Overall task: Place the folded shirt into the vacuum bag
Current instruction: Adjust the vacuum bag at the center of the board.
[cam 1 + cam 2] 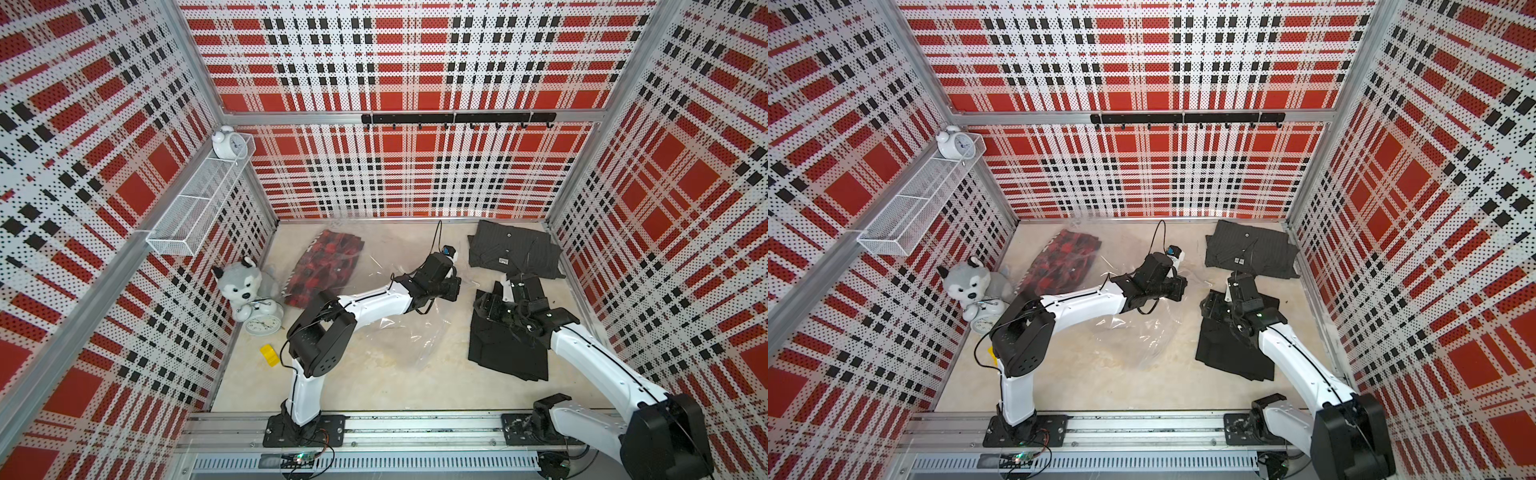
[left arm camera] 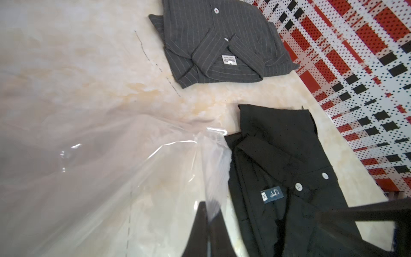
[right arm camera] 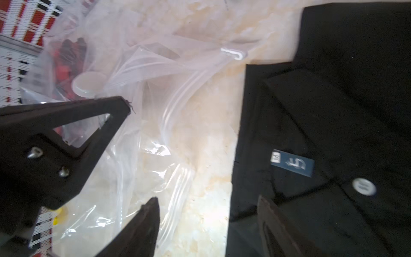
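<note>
Pinching vacuum bag [image 2: 142, 169] are left fingers [image 2: 200, 231], right fingers [image 3: 144, 227] spread over blue-labelled black shirt [image 3: 338, 100]

**Robot lab test cell**

Aluminium-framed red, black and white plaid perforated wall panels [image 1: 415, 62] enclose a beige marbled tabletop [image 1: 374, 374]. A white-and-black left robot arm [image 1: 374, 301] and a matching right robot arm [image 1: 598, 357] are bolted to a slotted aluminium rail [image 1: 415, 430] along its near edge.

Folded shirts: three – red plaid shirt [image 1: 328, 266], grey striped shirt [image 1: 513, 249], black shirt [image 1: 507, 353]
Vacuum bag [image 1: 415, 340]: one
Alarm clocks: two – basket clock [image 1: 227, 143], desk clock [image 1: 262, 324]
Plush husky [image 1: 241, 284]: one
Yellow block [image 1: 269, 355]: one
Wire basket [image 1: 195, 208]: one
</note>
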### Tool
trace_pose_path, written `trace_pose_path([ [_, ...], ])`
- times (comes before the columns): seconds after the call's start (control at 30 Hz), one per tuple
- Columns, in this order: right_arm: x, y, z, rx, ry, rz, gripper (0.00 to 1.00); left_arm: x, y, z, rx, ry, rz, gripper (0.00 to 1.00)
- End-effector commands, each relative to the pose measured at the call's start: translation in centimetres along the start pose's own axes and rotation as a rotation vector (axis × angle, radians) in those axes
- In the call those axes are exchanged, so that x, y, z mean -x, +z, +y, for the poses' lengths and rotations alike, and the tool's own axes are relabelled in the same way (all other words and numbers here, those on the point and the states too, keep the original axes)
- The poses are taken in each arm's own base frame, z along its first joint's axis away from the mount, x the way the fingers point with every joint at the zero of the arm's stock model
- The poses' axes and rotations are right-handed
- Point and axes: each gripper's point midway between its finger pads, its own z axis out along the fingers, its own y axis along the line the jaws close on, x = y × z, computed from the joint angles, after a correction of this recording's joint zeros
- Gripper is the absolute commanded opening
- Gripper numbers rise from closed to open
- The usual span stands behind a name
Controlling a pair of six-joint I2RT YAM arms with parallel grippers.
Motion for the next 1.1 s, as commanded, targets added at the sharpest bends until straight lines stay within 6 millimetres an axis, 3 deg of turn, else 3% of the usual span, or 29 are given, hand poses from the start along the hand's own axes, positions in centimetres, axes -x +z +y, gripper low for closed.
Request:
trace_pose_path([
  [0.0, 0.7, 1.1, 2.9, 0.189, -0.005, -0.02, 0.77, 3.2, -3.4, 0.6, 0.052, 0.009, -0.085, 0.0],
  [0.27, 2.2, 3.2, 3.7, 0.268, 0.011, -0.083, 0.81, 4.2, -5.1, 1.2, 0.055, 0.023, -0.104, 0.0],
  [0.43, 3.4, 5.2, 3.4, 0.26, 0.008, -0.11, 0.74, 4.4, -5.4, 1.0, 0.04, 0.022, -0.109, 0.0],
  [0.53, 4.3, 6.3, 3.5, 0.269, 0.006, -0.133, 0.65, 4.4, -5.3, 1.2, 0.039, 0.017, -0.108, 0.0],
  [0.7, 5.8, 7.6, 3.6, 0.255, 0.0, -0.168, 0.34, 4.6, -5.4, 1.4, 0.034, 0.01, -0.11, 0.0],
  [0.8, 6.7, 8.3, 2.6, 0.181, -0.003, -0.178, 0.23, 4.8, -5.4, 1.6, 0.037, 0.007, -0.114, 0.0],
  [1.07, 8.1, 10.2, -3.8, -0.16, 0.033, -0.118, 0.14, 5.6, -4.3, 2.0, 0.042, 0.005, -0.121, 0.0],
])
